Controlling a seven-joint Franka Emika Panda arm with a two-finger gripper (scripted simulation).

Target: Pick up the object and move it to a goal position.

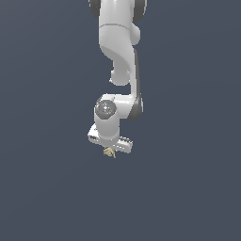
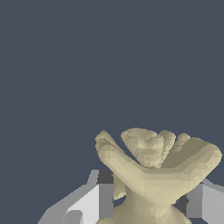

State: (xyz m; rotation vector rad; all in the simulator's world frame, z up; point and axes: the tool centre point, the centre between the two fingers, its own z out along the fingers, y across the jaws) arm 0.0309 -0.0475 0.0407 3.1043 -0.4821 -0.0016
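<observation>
The object is a pale tan-yellow lumpy shape with several stubby lobes. In the wrist view it fills the space between my two fingers, which press on it from both sides. My gripper is shut on it. In the exterior view the object shows as a tiny tan speck just under the white hand, and the gripper itself is mostly hidden by the wrist. I cannot tell whether the object touches the floor.
The white arm comes down from the top of the exterior view. Around it lies only a plain dark blue-grey surface.
</observation>
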